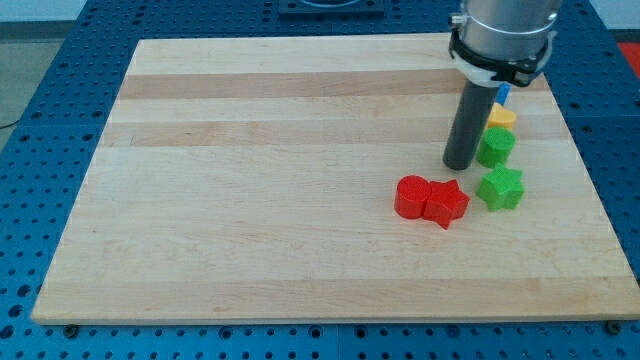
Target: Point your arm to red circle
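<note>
Wooden board [250,180] on a blue pegboard table [60,60]. The rod's tip [459,165] rests on the board, bare, clamped on nothing. Red circle [411,196] sits near and left of the tip, apart from it, touching a red star [446,203] on its right. Green block [495,147] just right of the tip; green star [501,188] nearer. Yellow block [501,117] and blue block [503,93] farther back, partly hidden.
</note>
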{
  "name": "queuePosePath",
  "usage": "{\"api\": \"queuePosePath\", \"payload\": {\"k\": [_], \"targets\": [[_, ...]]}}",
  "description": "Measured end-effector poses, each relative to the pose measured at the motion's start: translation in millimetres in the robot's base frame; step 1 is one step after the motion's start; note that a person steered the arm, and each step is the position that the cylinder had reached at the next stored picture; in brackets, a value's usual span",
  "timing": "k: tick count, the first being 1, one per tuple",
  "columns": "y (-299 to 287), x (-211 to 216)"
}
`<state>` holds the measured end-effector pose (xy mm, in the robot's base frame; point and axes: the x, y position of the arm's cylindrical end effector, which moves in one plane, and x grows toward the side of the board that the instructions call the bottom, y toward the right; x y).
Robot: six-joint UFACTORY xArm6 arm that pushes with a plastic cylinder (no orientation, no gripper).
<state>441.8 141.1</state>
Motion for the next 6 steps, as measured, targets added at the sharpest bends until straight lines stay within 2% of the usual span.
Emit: {"api": "queuePosePath", "payload": {"k": [6], "targets": [[-31.5,1.1]]}}
